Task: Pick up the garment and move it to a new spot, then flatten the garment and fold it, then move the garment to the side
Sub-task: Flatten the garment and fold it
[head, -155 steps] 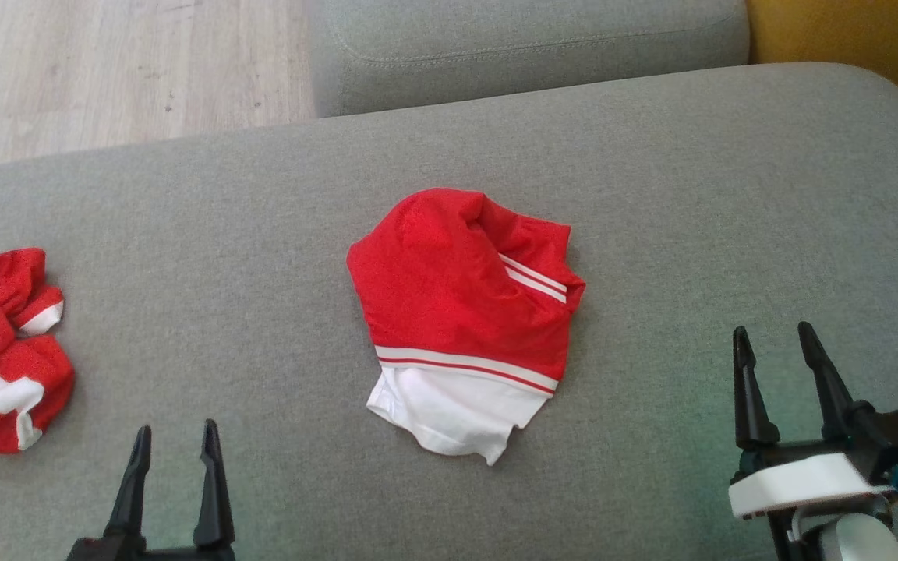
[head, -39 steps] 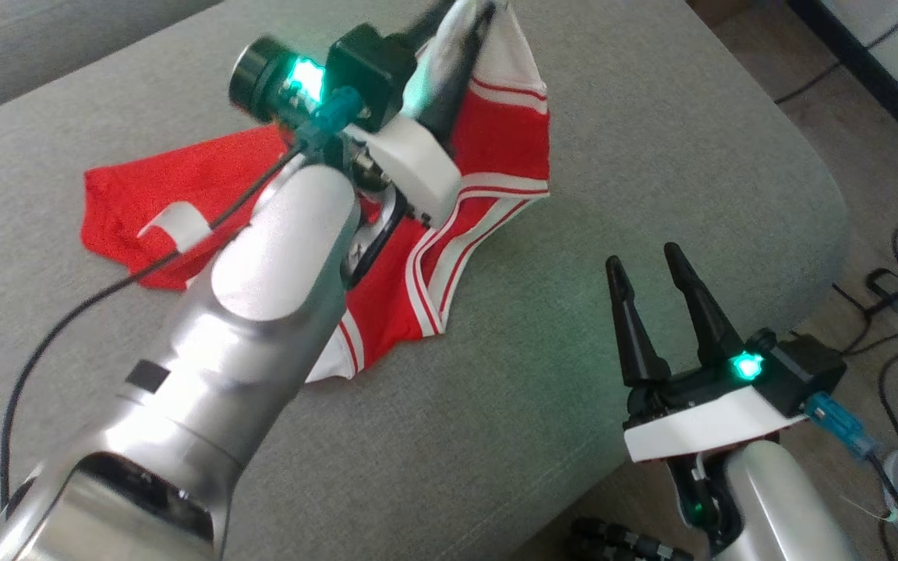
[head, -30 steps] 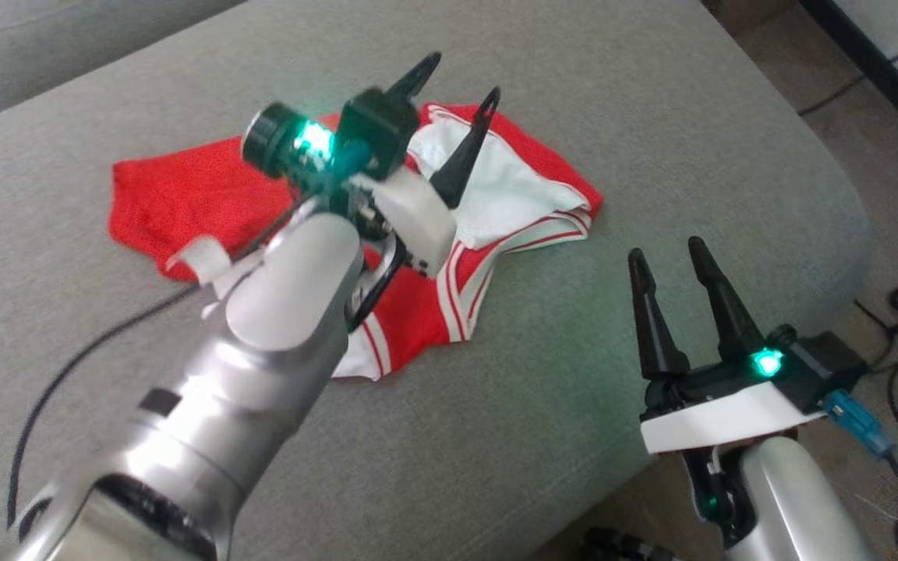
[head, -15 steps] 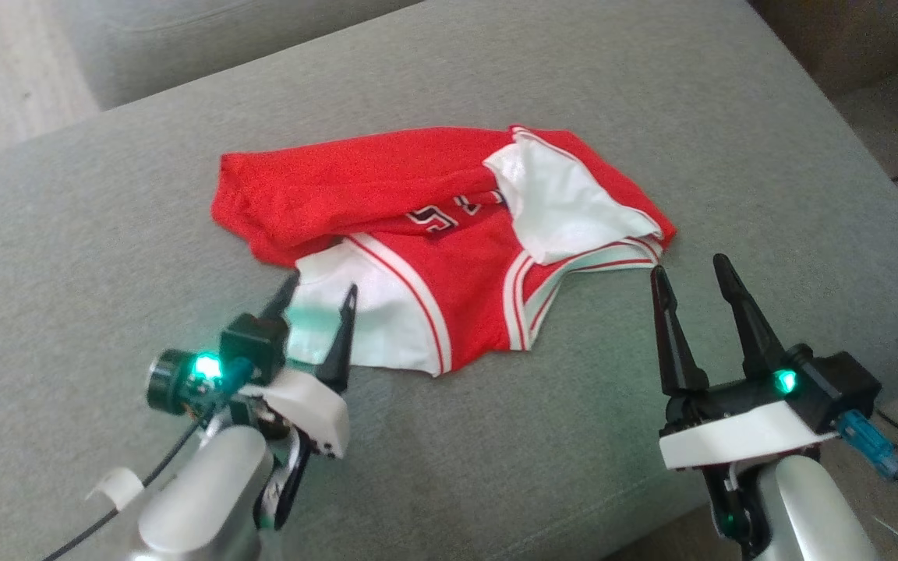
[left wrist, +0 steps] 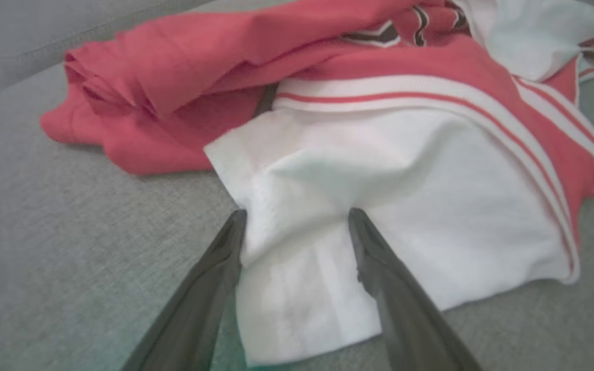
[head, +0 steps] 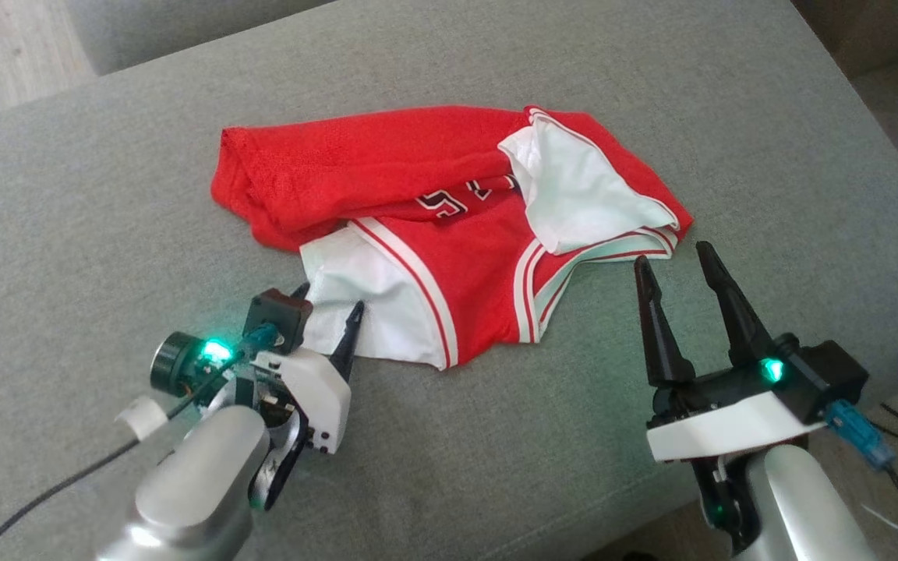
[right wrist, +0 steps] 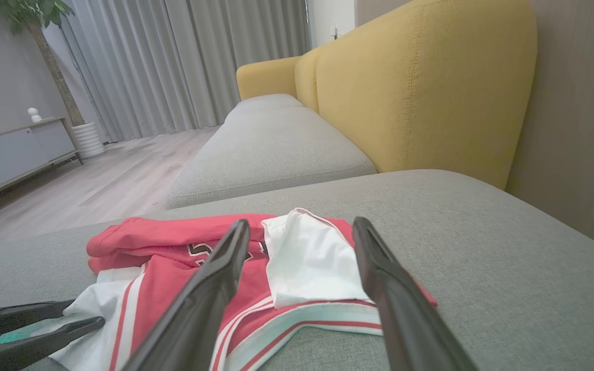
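I've got the crumpled red-and-white mesh jersey [head: 449,202] lying mid-cushion on the grey fabric sofa seat [head: 106,195]. My left gripper [left wrist: 297,212] is spread wide, tips over the jersey's white hem panel, pinching nothing. My right gripper [head: 671,253] is spread too, empty, just beside the striped edge. Beyond are a mustard-yellow backrest [right wrist: 421,87], pale wood floor [right wrist: 111,180] and grey curtains [right wrist: 173,62].
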You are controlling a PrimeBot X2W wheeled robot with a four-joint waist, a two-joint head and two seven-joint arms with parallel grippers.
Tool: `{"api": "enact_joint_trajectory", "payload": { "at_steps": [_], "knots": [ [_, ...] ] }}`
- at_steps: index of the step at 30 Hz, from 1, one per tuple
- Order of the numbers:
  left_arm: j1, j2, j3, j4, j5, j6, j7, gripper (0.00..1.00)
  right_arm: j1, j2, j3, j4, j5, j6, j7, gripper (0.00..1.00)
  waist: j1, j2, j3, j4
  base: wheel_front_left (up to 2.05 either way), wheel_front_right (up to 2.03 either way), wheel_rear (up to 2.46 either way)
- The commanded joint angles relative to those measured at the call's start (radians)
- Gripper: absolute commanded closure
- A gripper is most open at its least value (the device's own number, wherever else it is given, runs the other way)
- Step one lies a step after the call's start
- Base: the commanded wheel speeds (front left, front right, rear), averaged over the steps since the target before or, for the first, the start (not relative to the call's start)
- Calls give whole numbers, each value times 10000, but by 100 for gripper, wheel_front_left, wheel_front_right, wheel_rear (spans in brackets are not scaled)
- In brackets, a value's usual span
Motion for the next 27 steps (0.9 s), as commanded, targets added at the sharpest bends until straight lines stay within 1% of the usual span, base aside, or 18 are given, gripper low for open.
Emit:
{"api": "enact_joint_trajectory", "payload": {
  "at_steps": [1, 2, 3, 4, 5, 9, 13, 18, 20, 21, 24, 27],
  "knots": [
    [-425, 306, 108, -112, 32, -249, 331, 0, -204, -28, 209, -294, -23, 77, -107, 0, 0, 0, 46, -72, 0, 0, 0],
    [-439, 344, -22, -55, 16, -414, 576, 12, -213, -28, 216, -296, 8, 77, -107, 0, 0, 0, 82, -102, 0, 0, 0],
    [-443, 372, -132, -20, -4, -573, 755, 59, -221, -28, 220, -291, 39, 77, -107, 0, 0, 0, 78, -130, 0, 0, 0],
    [-430, 372, -199, -15, -60, -704, 883, 98, -218, -28, 220, -283, 66, 77, -107, 0, 0, 0, 71, -155, 0, 0, 0],
    [-416, 365, -267, -43, -115, -835, 1002, 100, -215, -28, 223, -277, 87, 77, -107, 0, 0, 0, 68, -177, 0, 0, 0],
    [-360, 233, -441, -531, -373, -1179, 1382, 100, -197, -28, 225, -254, 173, 77, -107, 0, 0, 0, 24, -221, 0, 0, 0],
    [-327, -13, -762, -1801, -543, -1449, 1871, 100, -159, -28, 251, -187, 186, 77, -107, 0, 0, 0, -64, -228, 0, 0, 0],
    [-255, -343, -1270, -3478, -736, -1678, 2582, 100, -168, -28, 306, -163, 233, 77, -107, 0, 0, 0, -178, -341, 0, 0, 0],
    [-220, -553, -1487, -3949, -797, -1712, 2802, 100, -196, -28, 361, -160, 269, 77, -107, 0, 0, 0, -214, -449, 0, 0, 0],
    [-220, -553, -1487, -3949, -797, -1712, 2802, 100, -196, -28, 361, -160, 269, 77, -107, 0, 0, 0, -214, -449, 0, 0, 0],
    [-213, -975, -1772, -4323, -886, -1759, 2975, 100, -210, -28, 386, -178, 336, 77, -107, 0, 0, 0, -222, -641, 0, 0, 0],
    [-209, -1468, -2017, -4377, -980, -1841, 2930, 100, -209, -28, 423, -173, 409, 77, -107, 0, 0, 0, -181, -863, 0, 0, 0]
  ]
}}
